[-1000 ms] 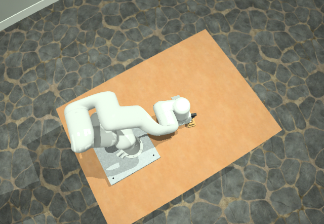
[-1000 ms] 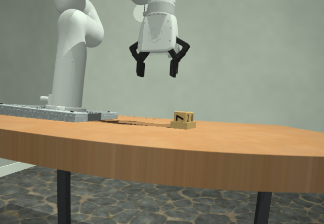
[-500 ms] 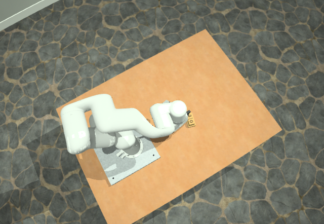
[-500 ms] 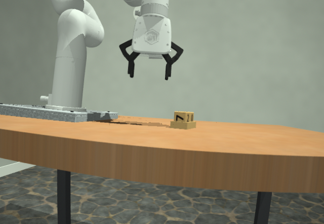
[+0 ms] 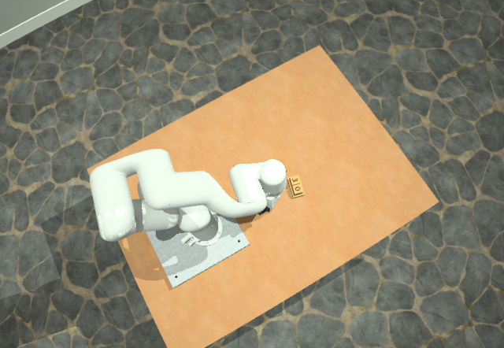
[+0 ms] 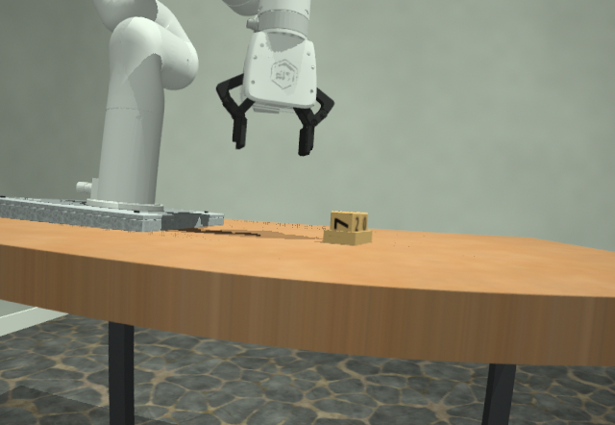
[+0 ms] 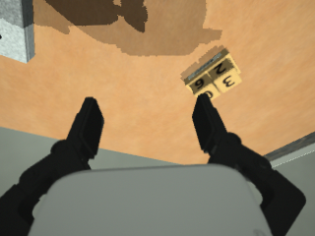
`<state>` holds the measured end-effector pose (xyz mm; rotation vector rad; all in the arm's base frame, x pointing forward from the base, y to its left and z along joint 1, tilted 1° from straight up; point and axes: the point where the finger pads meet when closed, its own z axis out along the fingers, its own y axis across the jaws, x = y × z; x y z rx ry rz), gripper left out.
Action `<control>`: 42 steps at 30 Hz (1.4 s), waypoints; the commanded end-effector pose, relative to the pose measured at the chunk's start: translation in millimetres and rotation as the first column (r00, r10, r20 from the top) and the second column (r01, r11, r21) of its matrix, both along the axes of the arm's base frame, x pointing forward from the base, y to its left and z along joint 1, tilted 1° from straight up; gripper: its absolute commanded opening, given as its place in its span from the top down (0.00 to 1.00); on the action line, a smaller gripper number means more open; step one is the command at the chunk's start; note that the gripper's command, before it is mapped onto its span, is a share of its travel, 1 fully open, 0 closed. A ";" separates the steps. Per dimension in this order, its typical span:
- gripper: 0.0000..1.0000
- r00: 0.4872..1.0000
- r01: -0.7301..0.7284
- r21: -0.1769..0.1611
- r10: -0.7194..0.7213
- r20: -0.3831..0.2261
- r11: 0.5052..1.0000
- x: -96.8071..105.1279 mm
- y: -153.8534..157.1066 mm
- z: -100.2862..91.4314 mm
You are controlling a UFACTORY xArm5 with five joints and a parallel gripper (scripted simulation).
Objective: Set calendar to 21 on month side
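The small wooden calendar (image 5: 295,186) (image 7: 213,78) stands flat on the table: a low tray (image 6: 347,237) with two cubes (image 6: 349,221) side by side in it. From above the cubes' top faces read 3 and 0. In the exterior view the side facing the camera reads 2 and 0, and the left cube's end face shows a 7. I cannot see the month's name. My gripper (image 6: 272,144) (image 7: 148,106) is open and empty. It hangs high above the table, to the left of the calendar in the exterior view. In the wrist view the right fingertip overlaps the calendar's edge.
The orange wooden table (image 5: 325,112) (image 6: 298,271) bears the arm's grey base plate (image 5: 203,258) (image 6: 99,213) (image 7: 15,34) on its near-left side. A stone floor surrounds the table, and a pale wall stands behind it.
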<state>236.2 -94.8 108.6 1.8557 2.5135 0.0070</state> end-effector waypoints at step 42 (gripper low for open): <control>0.00 1.000 -0.020 -0.002 0.020 0.004 1.000 0.3 -0.4 -78.3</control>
